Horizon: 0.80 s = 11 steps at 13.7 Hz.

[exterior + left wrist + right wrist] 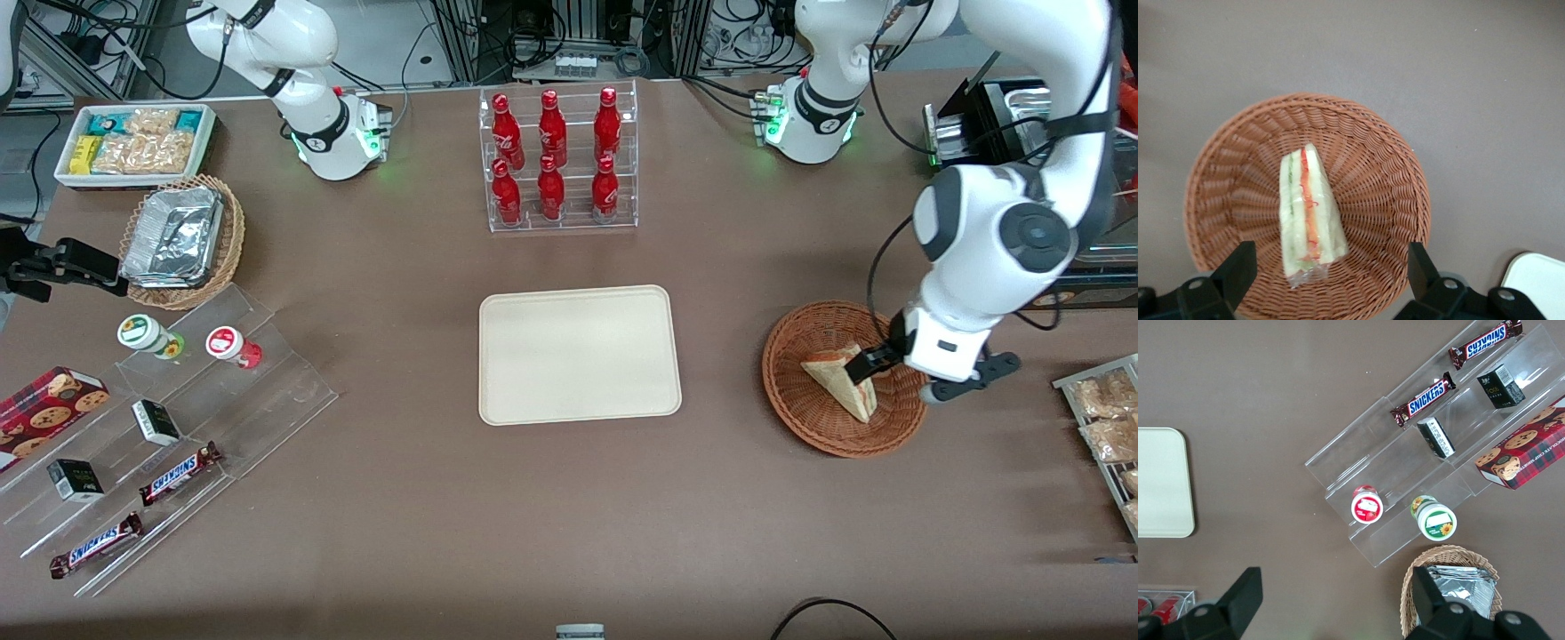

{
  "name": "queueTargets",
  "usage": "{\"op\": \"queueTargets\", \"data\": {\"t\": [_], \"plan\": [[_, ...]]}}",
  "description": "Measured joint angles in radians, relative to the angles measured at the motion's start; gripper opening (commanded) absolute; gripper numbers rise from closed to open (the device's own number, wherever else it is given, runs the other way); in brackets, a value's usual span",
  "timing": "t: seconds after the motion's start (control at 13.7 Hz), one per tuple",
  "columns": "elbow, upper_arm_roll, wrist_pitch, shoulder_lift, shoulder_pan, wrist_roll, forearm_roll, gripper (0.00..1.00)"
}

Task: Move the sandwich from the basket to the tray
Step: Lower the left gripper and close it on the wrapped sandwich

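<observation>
The hand [876, 366] was held above the basket [791, 391], toward the working arm's end of the worktop [569, 516], its fingers [1238, 267] spread wide and gripping nothing. The sandwich [843, 380] was seen lying in the basket, partly covered by the arm in the front view. Its red-orange and green filling was shown best by the left wrist view, where a corner of the tray [1538, 283] was cut off. The whole tray was shown bare at mid-worktop by the front view.
</observation>
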Motion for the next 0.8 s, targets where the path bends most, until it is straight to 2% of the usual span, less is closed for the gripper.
{"op": "queueTargets", "data": {"t": [0.37, 0.8], "plan": [[-0.114, 0.005, 0.129, 0.022, -0.001, -0.02, 0.0, 1.0], [-0.131, 0.011, 0.133, 0.071, 0.001, -0.021, 0.0, 1.0]]}}
